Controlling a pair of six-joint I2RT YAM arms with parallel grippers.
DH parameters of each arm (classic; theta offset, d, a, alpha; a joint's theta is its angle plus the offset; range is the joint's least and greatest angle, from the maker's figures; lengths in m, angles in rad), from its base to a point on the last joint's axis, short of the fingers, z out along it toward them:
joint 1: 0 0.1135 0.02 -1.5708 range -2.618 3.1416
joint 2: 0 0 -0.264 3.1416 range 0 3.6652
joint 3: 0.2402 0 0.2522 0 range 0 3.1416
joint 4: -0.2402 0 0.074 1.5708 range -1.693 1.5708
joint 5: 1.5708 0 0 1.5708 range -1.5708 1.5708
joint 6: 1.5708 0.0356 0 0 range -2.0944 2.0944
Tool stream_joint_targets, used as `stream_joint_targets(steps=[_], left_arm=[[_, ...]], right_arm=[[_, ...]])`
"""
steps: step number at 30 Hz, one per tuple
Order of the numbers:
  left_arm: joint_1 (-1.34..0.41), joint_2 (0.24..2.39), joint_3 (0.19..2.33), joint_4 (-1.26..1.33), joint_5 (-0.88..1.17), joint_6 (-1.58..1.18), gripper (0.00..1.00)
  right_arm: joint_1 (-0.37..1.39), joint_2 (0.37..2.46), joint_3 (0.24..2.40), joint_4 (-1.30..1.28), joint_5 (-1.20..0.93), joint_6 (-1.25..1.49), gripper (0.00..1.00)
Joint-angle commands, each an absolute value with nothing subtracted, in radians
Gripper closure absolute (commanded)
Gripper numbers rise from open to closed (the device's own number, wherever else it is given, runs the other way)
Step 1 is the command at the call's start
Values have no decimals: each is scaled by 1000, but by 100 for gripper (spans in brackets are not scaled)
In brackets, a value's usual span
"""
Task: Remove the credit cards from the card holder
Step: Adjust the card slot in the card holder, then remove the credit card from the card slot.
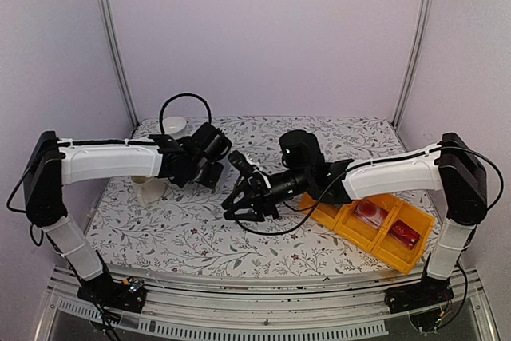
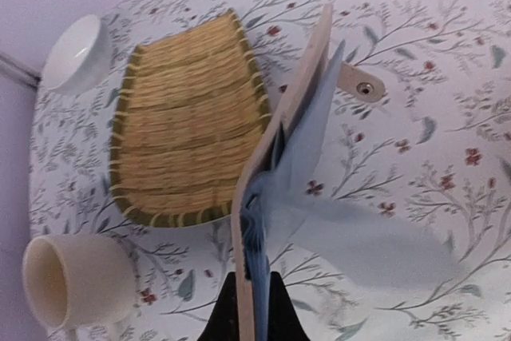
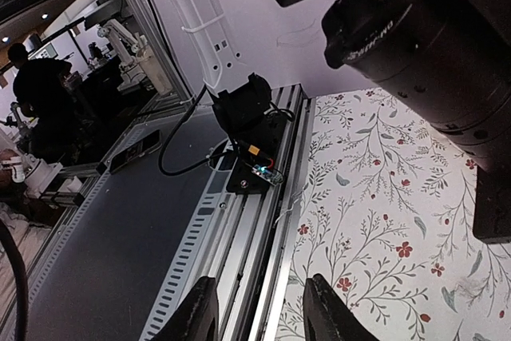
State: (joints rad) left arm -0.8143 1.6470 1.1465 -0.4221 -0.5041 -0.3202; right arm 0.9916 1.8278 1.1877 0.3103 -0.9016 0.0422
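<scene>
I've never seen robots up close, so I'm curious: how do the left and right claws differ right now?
The left claw is shut on the card holder, which it holds on edge; the right claw holds nothing. The left claw's jaws are pinched together; the right claw's stand apart. Both are black, two-fingered, and over the floral table.

This is a robotics lab. The table [image 1: 239, 237], covered with a floral cloth, is boxed in by plain white panels [image 1: 263, 29] on metal posts [image 1: 112, 37]. A slotted aluminium rail [image 1: 263, 309] runs along its near edge. Beyond that edge, the right wrist view shows a grey table top, another pale robot arm [image 3: 120, 37] and a person [image 3: 32, 93] in dark clothes.
</scene>
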Motion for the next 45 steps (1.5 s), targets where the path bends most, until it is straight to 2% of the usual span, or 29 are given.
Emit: stream_joint_targets(steps=[1,4,9,15,18,23,29,35,42,44,45], left_arm=[[-833,1712,1224,-933,-996,-310,100],[-833,1679,1220,-885,-939,-277,100],[-832,1623,1225,-759,-705,-223,100],[-790,1465,1104,-482,-191,-181,100],[-787,1431,1086,-438,-33,-190,100],[-786,1395,1068,-400,95,-191,100],[-780,1237,922,-126,377,-168,100],[-781,1150,857,-1,612,-138,100],[-792,1125,824,31,722,-89,100],[-796,1110,808,52,730,-75,100],[-795,1103,803,67,727,-72,100]], right_arm=[[979,1764,1144,396,-900,49,62],[971,1745,1122,407,-892,47,62],[969,1729,1101,450,-894,70,62],[964,1742,1101,525,-794,120,62],[932,1776,1128,548,-810,144,63],[880,1829,1160,548,-791,235,72],[878,1834,1190,431,-772,183,74],[850,1794,1199,318,-843,115,76],[851,1764,1249,199,-930,22,77],[852,1766,1260,192,-993,12,80],[854,1772,1270,184,-1026,11,85]])
